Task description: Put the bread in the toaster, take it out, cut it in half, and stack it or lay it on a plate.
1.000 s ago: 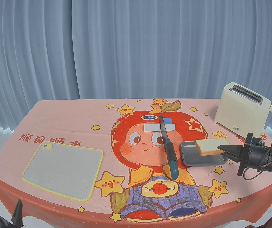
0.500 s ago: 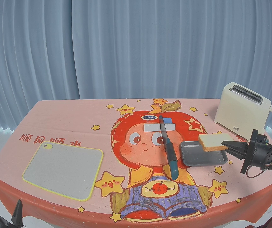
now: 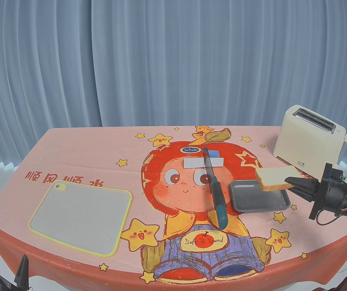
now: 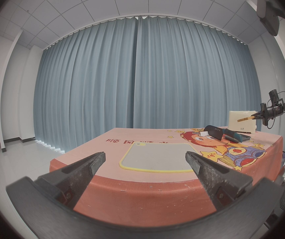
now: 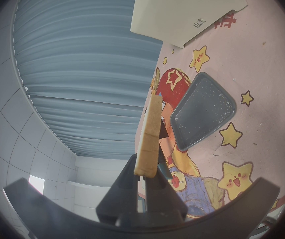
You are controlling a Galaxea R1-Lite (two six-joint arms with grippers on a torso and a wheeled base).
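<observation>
One bread slice [image 3: 275, 176] higher, right pincer [image 3: 289, 181] (clamped)

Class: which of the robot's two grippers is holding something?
The right gripper: it is shut on the slice of bread, held in the air by the grey tray. The left gripper is open and empty.

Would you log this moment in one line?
right gripper: jaws shut on bread, aloft near tray | left gripper: jaws open | toaster: empty
</observation>
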